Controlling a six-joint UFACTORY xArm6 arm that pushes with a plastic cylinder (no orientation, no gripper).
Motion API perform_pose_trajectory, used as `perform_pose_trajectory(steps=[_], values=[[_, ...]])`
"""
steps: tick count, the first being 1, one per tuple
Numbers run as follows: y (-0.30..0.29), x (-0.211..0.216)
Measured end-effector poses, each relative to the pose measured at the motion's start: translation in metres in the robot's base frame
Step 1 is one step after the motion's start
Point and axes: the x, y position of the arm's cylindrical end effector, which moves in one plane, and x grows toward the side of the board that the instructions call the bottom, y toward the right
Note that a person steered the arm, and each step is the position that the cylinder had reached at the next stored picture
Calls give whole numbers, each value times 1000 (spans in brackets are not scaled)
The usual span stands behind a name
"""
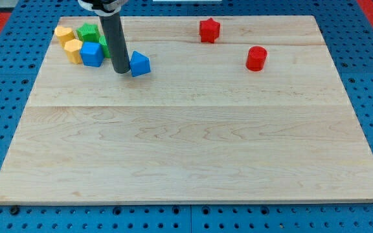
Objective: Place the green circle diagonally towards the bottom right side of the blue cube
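Status: approach step, nothing pushed into place yet.

- My tip (120, 71) is down on the bench (186, 149), between the blue cube (92, 55) and a blue wedge-like block (139, 64). It's just beside the wedge, maybe touching, can't tell.
- No fingers on this rig, just a plain rod, so there's nothing to spread or pinch.
- Green: one chunky green block (87, 31) sits above the cube at the view's top left. A second green sliver (103, 44) shows right of the cube, mostly hidden behind the rod. My guess is the sliver is the green circle, but the shape isn't readable.
- If so, it's up and right of the cube, touching or nearly so. The target is down and right of it.
- Two yellow blocks (63, 32) (74, 50) pack the cluster's left side. The red star (209, 30) and red cylinder (256, 58) are well apart, irrelevant.

Next move, as I see it: get the tip round to the green's upper side and push it toward the view's bottom. Risk is clipping the cube or dragging the wedge, since it's a tight cluster.
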Motion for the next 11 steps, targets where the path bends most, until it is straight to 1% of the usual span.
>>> perform_pose_trajectory(steps=[1,2,3,5,6,7,8,9,10,11], values=[[18,0],[25,-10],[33,-36],[6,-92],[-55,-94],[-69,-50],[-58,-13],[-22,-3],[-21,-8],[6,23]])
